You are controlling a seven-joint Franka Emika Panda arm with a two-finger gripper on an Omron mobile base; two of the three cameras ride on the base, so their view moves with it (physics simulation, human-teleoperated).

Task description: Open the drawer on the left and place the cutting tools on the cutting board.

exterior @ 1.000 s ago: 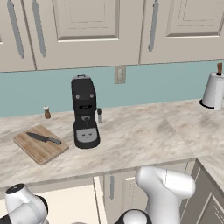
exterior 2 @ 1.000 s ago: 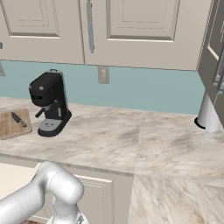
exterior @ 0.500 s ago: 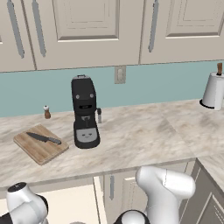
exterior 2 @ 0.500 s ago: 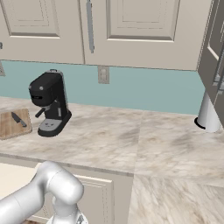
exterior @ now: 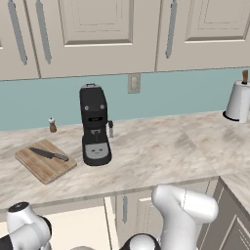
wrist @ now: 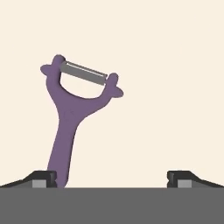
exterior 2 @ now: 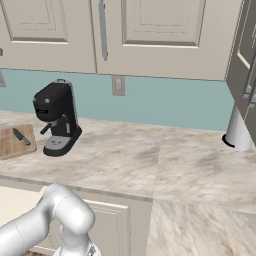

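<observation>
A purple Y-shaped peeler lies flat on the pale cream floor of the open drawer. My gripper hangs open just over it. The handle's lower end lies right beside the left fingertip, and the grey blade points away from me. The right fingertip stands apart over bare drawer floor. Up on the counter, the wooden cutting board carries the black-handled knife. The drawer's cream inside shows below the counter edge.
A black coffee machine stands just right of the board. A small pepper shaker is behind the board. A white paper-towel holder stands far right. Upper cabinets hang above the teal backsplash.
</observation>
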